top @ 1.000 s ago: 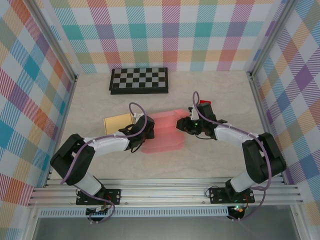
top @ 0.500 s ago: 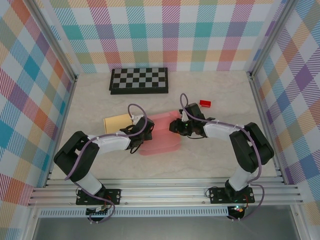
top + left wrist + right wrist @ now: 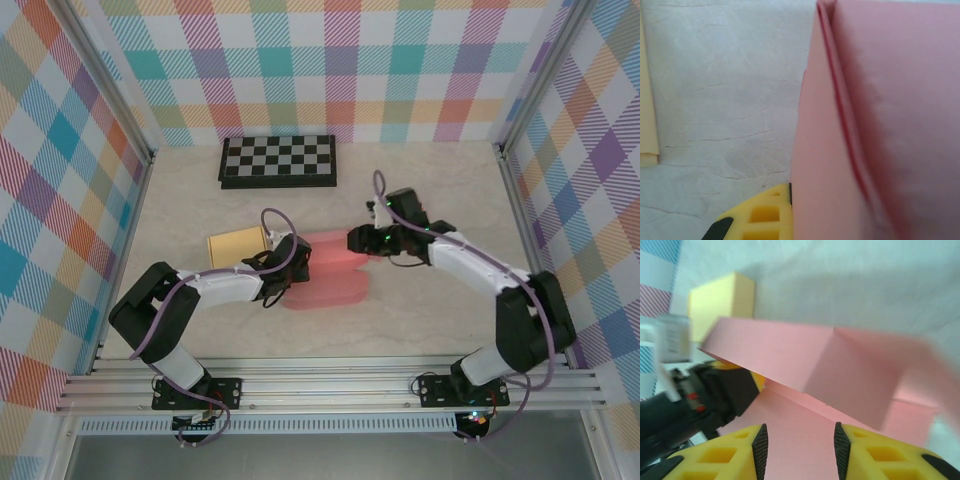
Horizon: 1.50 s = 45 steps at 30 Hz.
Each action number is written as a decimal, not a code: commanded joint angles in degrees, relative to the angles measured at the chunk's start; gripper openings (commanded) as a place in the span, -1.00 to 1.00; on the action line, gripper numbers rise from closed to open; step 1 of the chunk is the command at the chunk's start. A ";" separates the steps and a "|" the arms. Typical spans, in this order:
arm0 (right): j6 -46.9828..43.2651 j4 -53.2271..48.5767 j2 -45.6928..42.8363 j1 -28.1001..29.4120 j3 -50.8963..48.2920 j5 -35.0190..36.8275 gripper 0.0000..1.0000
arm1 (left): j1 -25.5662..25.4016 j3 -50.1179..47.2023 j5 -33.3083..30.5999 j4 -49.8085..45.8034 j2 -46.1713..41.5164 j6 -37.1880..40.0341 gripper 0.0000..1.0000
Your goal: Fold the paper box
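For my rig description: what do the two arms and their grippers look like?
The left arm and right arm have white links and black joints; a purple cable loops along each. The gripper fingers are yellow with square cut-outs and black inner pads.

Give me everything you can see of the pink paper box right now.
The pink paper box is thin, matte pink card, only partly folded. Its base lies flat on the table between the arms, while a creased panel stands raised along the far side, with a side flap bent from it. The left gripper is shut on its left edge. The right gripper hovers open at its right end, fingers apart over the base.
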 commanded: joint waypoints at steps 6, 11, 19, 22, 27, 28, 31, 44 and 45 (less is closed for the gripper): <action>-36.94 -12.16 -9.18 -12.86 -0.58 8.72 -0.03 | 0.28 0.17 3.81 4.05 -2.14 6.13 -1.00; -48.59 -2.98 -8.53 -15.65 -6.36 3.52 -0.05 | 1.06 -1.56 6.72 7.63 -5.19 9.23 -1.00; -59.48 -3.30 -2.38 -15.63 -5.90 -12.49 -0.13 | 2.12 -3.60 9.38 9.68 -7.74 10.55 -1.00; -60.64 -3.29 -3.15 -15.65 -5.93 -18.52 -0.13 | 2.29 -3.81 10.09 10.04 -7.45 10.45 -1.00; -62.85 -6.95 -3.93 -13.86 -5.34 -27.69 -0.13 | 2.38 -3.43 10.13 10.16 -6.46 9.50 -1.00; -63.06 -7.57 -3.73 -13.04 -5.18 -28.00 -0.13 | 2.38 -3.22 10.27 10.07 -6.08 9.27 -1.00; -64.46 -10.20 -2.48 -11.12 -4.17 -29.57 -0.16 | 2.38 -3.08 11.14 10.83 -5.11 8.46 -1.00; -68.93 -10.51 -1.17 -11.45 -5.34 -16.69 -0.07 | 3.82 -1.67 12.89 7.08 -4.19 7.64 -1.00; -69.39 -10.38 -0.82 -11.76 -5.62 -15.72 -0.08 | 4.17 -1.38 12.77 6.00 -4.16 7.57 -1.00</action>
